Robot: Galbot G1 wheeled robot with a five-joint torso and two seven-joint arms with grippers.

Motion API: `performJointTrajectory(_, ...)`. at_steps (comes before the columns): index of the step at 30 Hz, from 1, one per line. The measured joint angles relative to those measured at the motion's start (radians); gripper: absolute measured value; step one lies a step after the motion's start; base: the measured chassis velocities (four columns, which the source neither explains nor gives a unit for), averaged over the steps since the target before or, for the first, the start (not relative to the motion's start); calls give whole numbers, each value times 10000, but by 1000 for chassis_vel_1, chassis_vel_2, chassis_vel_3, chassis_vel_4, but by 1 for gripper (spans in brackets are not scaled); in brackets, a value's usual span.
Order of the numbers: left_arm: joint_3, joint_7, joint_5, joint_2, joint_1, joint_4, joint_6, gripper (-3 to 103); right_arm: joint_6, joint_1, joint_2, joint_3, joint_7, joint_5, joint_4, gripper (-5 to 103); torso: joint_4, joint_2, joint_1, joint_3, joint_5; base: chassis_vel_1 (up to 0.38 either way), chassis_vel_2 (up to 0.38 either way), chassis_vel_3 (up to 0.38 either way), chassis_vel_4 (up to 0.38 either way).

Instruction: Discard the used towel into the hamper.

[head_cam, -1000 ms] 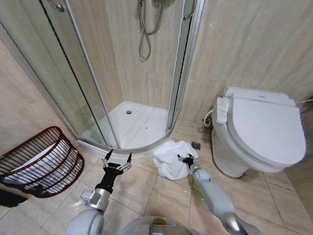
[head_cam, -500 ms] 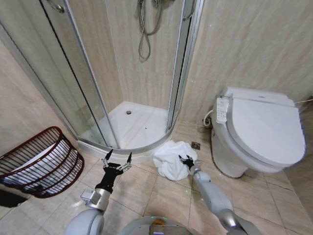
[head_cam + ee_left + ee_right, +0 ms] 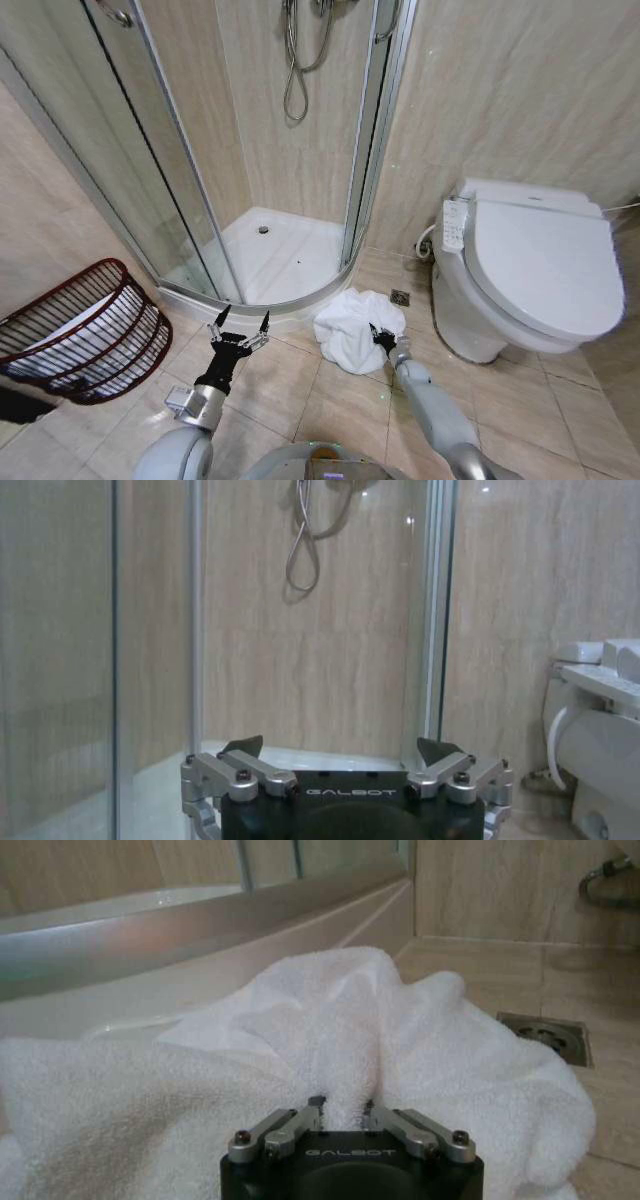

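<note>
The right gripper (image 3: 341, 1104) is pinching a towel (image 3: 330, 1042) fold between narrowed fingers while the left gripper (image 3: 238, 333) is idling wide open with the hamper (image 3: 80, 330) well apart beyond it, so a thin pinch risks slipping.

The right pincer (image 3: 380, 336) has slid lower and slightly left over the last second, pressing deeper into the crumpled white terry towel (image 3: 352, 322), with a ridge of cloth now pinched between its fingers (image 3: 312, 1106).
</note>
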Motion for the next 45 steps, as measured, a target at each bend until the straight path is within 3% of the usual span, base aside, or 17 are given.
performJointTrajectory(5, 0, 0, 0, 0, 0, 0, 0, 100, 497, -780, -122, 581, 9, -792, 1242, 10, -1, 2, 0, 2, 2, 0, 0, 0, 0)
performJointTrajectory(7, 0, 0, 0, -1, 0, 0, 0, 100, 708, -1462, -256, 1023, 21, -1000, 2573, 10, 0, 4, 0, 3, 1, 0, 0, 0, 0)
performJointTrajectory(22, 0, 0, 0, 0, 0, 0, 0, 100, 1175, -5007, -1020, 2907, -332, -607, 9624, 10, -1, 11, 0, 5, -3, 0, 0, 0, 0)
performJointTrajectory(29, 0, 0, 0, 0, 0, 0, 0, 100, 881, -5576, -1495, 3643, -65, -10, 12655, 10, -1, 12, 0, 7, -2, 0, 0, 0, 0)
performJointTrajectory(35, 0, 0, 0, 0, 0, 0, 0, 100, 856, -5567, -1832, 4106, -37, 195, 13673, 10, 0, 12, 0, 7, -2, 0, 0, 0, 0)
performJointTrajectory(45, 0, 0, 0, 0, 0, 0, 0, 100, 412, -5210, -2751, 6059, 683, 2337, 15991, 10, -2, 115, 3, 81, -4, 0, 0, 0, 0)
